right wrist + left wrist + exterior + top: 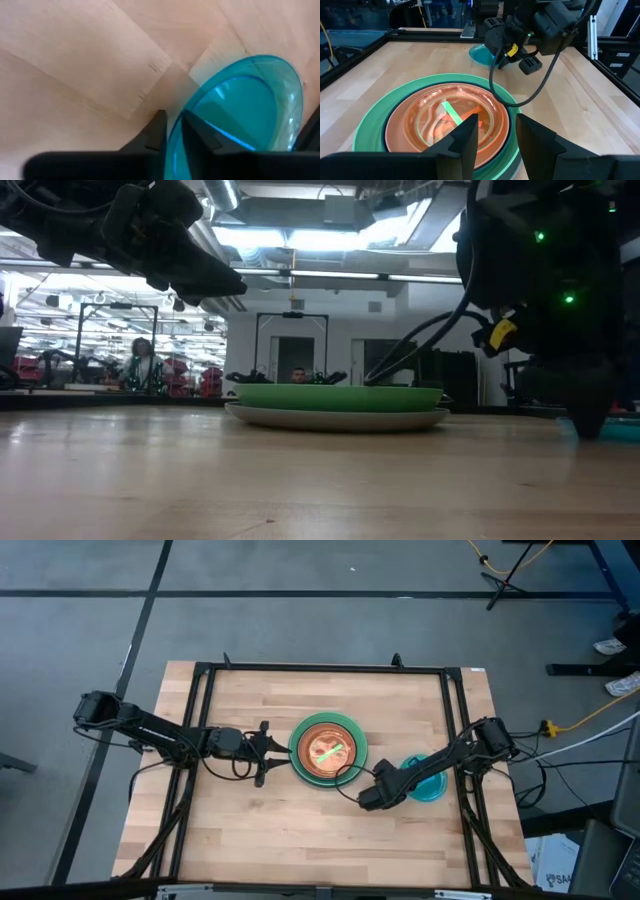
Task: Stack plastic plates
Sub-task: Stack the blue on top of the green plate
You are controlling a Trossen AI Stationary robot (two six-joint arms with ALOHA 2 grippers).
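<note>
The right gripper [172, 131] pinches the rim of a small translucent cyan plate [245, 107], its two dark fingers closed to a narrow slit with the plate's edge caught between them, as the right wrist view shows. From above, that gripper [372, 797] sits low over the wooden table [250, 830], just off the lower right edge of the plate stack, with the cyan plate [428, 780] lying beside it toward the table's right side.

The left gripper [495, 137] hangs over the near edge of the stack, fingers parted by a moderate gap and holding nothing. In the high view it [268, 752] lies just left of the stack, close to the rim but not touching it.

The stack [328, 749] stands at the table's centre: a light green plate [372, 132] with a dark teal plate [387, 127] nested inside it, then a translucent orange plate [427, 112] uppermost, lime colour glinting through its middle. At table height, the green plate [340, 396] rests on a pale grey plate [335, 418].

Beyond the table, a person [143, 365] is visible in the room.
</note>
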